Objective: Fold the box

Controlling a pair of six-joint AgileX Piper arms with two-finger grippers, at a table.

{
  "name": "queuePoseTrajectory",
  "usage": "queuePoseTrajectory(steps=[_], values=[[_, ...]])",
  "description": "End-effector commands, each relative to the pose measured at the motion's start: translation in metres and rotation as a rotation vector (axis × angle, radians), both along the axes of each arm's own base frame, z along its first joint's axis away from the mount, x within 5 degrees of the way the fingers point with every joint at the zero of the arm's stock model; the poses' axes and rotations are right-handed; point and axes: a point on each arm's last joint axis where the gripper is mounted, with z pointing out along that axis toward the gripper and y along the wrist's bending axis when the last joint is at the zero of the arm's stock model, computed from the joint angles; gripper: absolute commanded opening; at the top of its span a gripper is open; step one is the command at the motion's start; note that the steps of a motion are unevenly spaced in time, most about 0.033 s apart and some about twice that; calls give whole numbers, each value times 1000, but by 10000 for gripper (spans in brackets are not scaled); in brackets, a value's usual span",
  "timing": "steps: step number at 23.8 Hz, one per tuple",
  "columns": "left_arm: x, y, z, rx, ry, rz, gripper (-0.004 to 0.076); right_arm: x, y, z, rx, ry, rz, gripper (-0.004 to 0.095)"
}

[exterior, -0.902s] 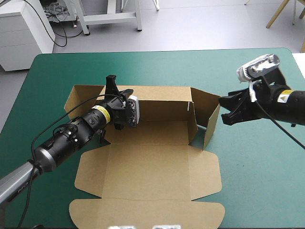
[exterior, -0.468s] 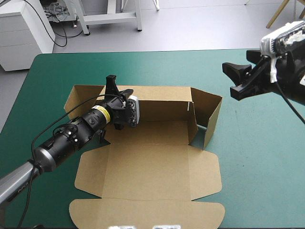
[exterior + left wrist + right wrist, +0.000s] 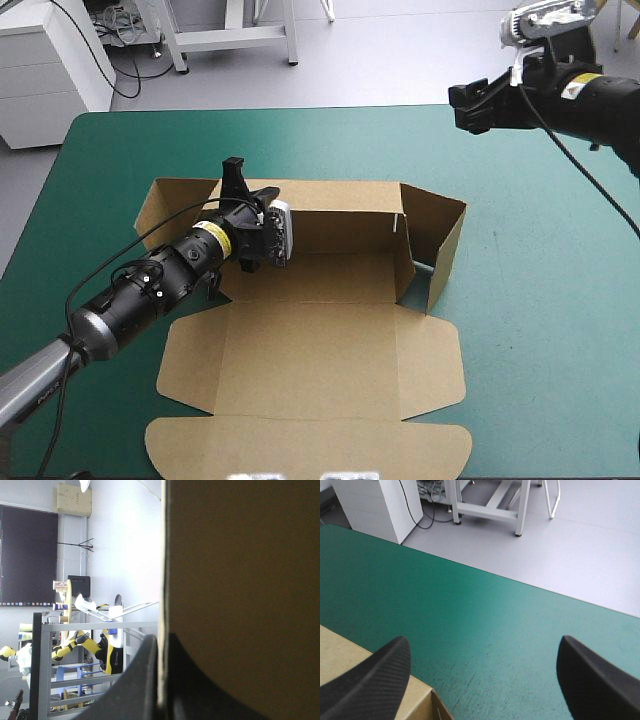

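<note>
Left claw (image 3: 237, 178) clamped on the box (image 3: 330, 350); right claw (image 3: 473, 106) open, raised near the table's far edge.
The left arm reaches low over the flat brown panels, its black fingers (image 3: 135, 680) pinched all but together on the top edge of the upright far wall. The right wall ahead of it also stands. The right claw hangs well apart from the box, its fingers spread wide. A box corner shows beneath one finger, and bare teal-green cover (image 3: 485, 605) lies ahead.

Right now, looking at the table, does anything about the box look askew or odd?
Yes: the box is lopsided. Its right end wall stands splayed outward, untucked, while the near flap looks flat. The left tool pinches the far wall.
</note>
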Motion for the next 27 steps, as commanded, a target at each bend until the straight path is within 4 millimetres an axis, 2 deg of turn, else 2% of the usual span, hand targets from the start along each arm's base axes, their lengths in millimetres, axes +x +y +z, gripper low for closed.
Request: queuePoseTrajectory(steps=[1, 8, 14, 15, 19, 21, 25, 27], values=[[-4, 0, 24, -71, -76, -21, -10, 21, 0, 1, 32, -39, -26, 744], [-4, 0, 23, -68, -72, -17, -10, 75, 7, -46, 32, 114, -38, 742], [-4, 0, 23, -68, -72, -17, -10, 102, 11, -84, 34, 259, -41, 742], [-4, 0, 23, -68, -72, -17, -10, 108, 13, -98, 19, 329, -31, 739], [-4, 0, 23, -67, -71, -16, -10, 112, 15, -132, -33, 555, 13, 738], [-4, 1, 22, -59, -63, -9, -10, 111, 16, -140, -27, 605, 8, 738], [-3, 2, 21, -50, -53, 0, -10, 103, 16, -142, -16, 626, 8, 738], [-3, 3, 20, -42, -44, 8, -10, 93, 15, -145, -22, 644, 18, 738]])
